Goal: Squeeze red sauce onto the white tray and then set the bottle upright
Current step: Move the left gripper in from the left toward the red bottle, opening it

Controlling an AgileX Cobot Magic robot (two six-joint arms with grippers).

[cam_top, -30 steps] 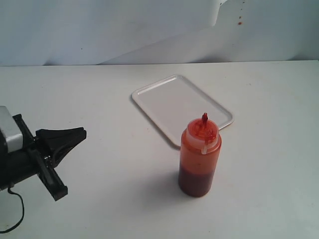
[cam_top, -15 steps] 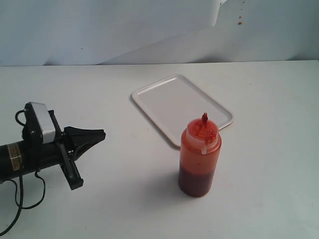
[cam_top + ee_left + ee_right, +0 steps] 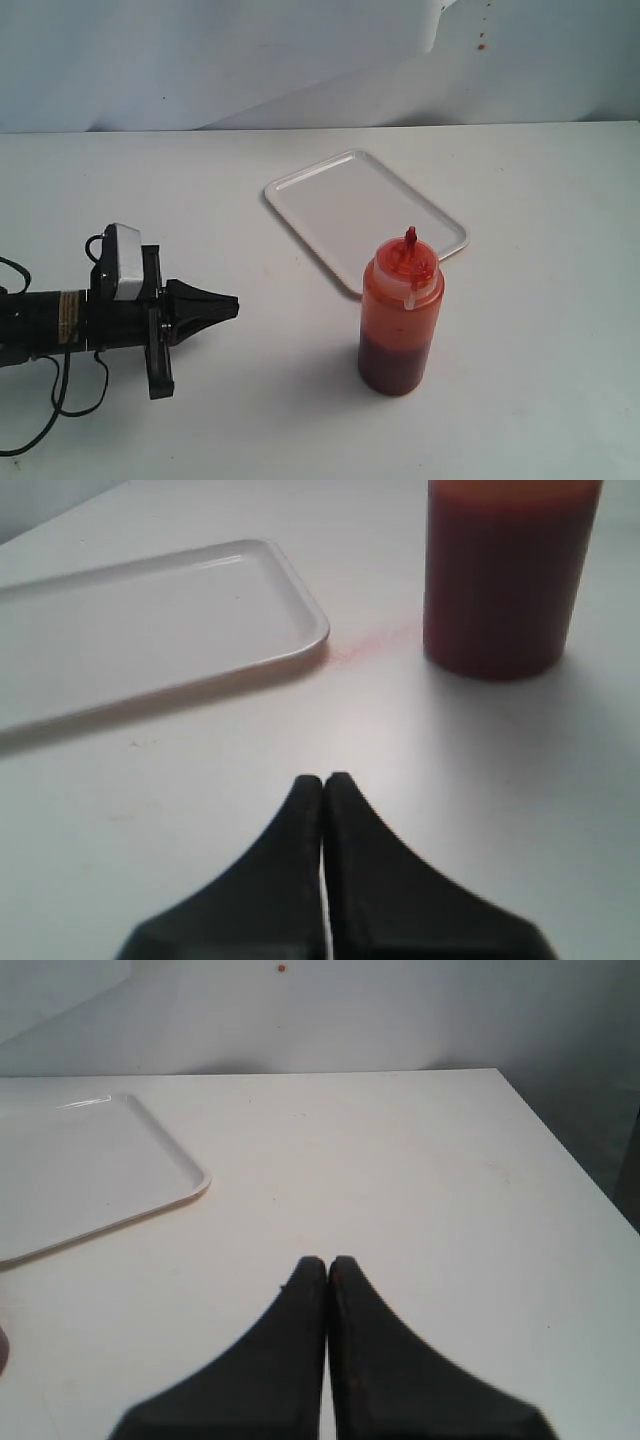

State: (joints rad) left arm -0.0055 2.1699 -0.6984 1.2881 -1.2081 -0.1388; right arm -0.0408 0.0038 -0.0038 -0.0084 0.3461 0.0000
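Observation:
The bottle (image 3: 401, 320) stands upright on the table, orange-stained, with a red cap and dark red sauce (image 3: 392, 366) settled in its lower part. Just behind it lies the white tray (image 3: 340, 205), with no sauce on it that I can see. My left gripper (image 3: 232, 306) is low over the table at the left, shut and empty, pointing toward the bottle with a wide gap between them. The left wrist view shows the bottle (image 3: 505, 575) ahead of my shut left gripper (image 3: 324, 779), beside the tray (image 3: 150, 630). My right gripper (image 3: 327, 1260) is shut and empty, outside the exterior view.
A faint reddish smear (image 3: 365, 645) marks the table between the tray corner and the bottle. A pale wall (image 3: 200, 60) with a small red speck (image 3: 481, 44) backs the table. The table's edge (image 3: 565, 1150) runs along one side in the right wrist view.
My left arm has swung in from the left edge and moved right toward the bottle, its gripper staying shut. The bottle and tray have not moved.

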